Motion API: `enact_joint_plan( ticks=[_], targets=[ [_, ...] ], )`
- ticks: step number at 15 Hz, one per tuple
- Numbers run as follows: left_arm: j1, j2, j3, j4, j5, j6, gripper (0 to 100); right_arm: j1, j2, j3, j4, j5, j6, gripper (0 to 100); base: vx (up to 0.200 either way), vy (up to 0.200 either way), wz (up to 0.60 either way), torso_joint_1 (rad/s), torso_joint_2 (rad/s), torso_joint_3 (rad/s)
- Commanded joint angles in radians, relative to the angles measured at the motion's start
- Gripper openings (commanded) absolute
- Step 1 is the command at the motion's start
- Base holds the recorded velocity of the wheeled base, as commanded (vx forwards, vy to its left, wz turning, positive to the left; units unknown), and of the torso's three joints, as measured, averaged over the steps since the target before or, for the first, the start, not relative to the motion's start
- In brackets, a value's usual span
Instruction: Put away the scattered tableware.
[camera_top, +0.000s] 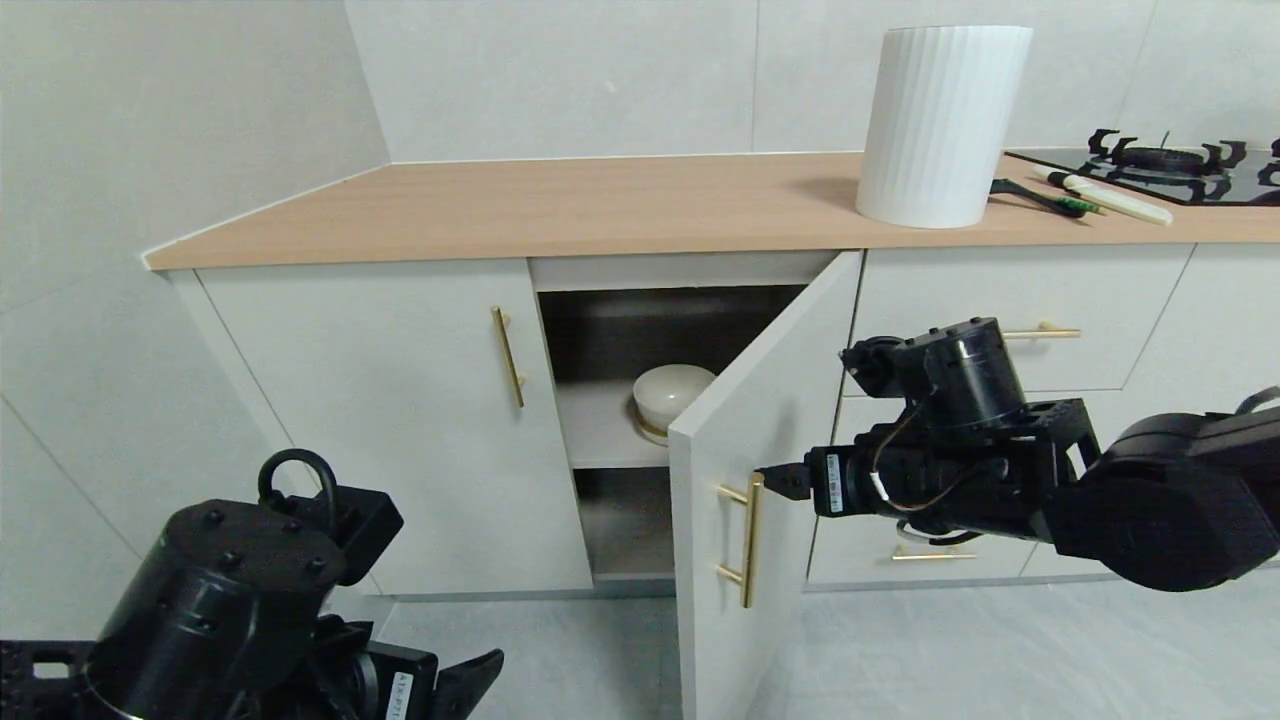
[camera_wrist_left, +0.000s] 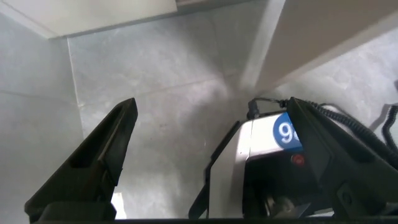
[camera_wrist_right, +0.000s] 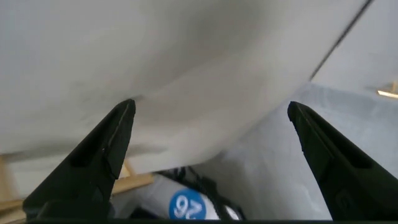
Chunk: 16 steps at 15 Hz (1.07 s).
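**A:** Right tool (camera_top: 778, 480) status?

**B:** Spread wide, holding nothing. The tips sit at the top end of the gold handle (camera_top: 750, 540) on the open cabinet door (camera_top: 760, 400), mid-frame. In the wrist view the door panel faces the gap and the handle is off to one side, not between the jaws.

**A:** Why there?

**B:** My read is that the door stands open for shelf access and the tool is placed to work it.

**A:** Left tool (camera_wrist_left: 211, 102)?

**B:** Also wide open and empty. It's lower left of frame, over the floor (camera_wrist_left: 161, 93).

**A:** Tableware?

**B:** A cream bowl (camera_top: 670, 395) is on the cabinet shelf (camera_top: 600, 420), centre frame. It looks upright and is partly behind the door edge.

The green-handled utensil (camera_top: 1060, 203) and white utensil (camera_top: 1110, 200) lie flat on the tabletop (camera_top: 600, 205), upper right, between the white canister (camera_top: 940, 120) and the hob (camera_top: 1170, 165). Their long axes are roughly parallel, running upper left to lower right, with the green end at lower right. I'd judge those two not yet put away.
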Motion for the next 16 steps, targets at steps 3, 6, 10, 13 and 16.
enact_joint_plan(
  ticks=[3,6,10,13,16],
  targets=[
    [0.0,0.006,0.007,-0.005,0.0,0.001,100,-0.008,0.105,-0.005,-0.091,-0.01,0.043,100,0.0,0.0,0.0,0.0,0.0,0.0],
    [0.0,0.008,0.011,-0.005,0.0,0.001,100,-0.008,0.118,-0.005,-0.101,-0.011,0.044,100,0.133,0.0,0.0,0.002,0.0,0.002],
    [-0.001,0.009,0.012,-0.007,0.0,0.004,100,-0.008,0.12,-0.001,-0.099,-0.011,0.044,100,0.1,0.0,0.0,0.0,0.0,0.002],
    [0.0,0.011,0.015,-0.005,0.0,0.015,100,-0.008,0.122,-0.003,-0.101,-0.013,0.044,100,0.0,0.0,0.0,0.0,0.0,0.0],
    [-0.001,0.014,0.015,-0.005,0.0,0.015,100,-0.008,0.145,-0.006,-0.133,-0.019,0.061,100,0.0,0.0,0.0,0.0,0.0,0.0]
  ],
)
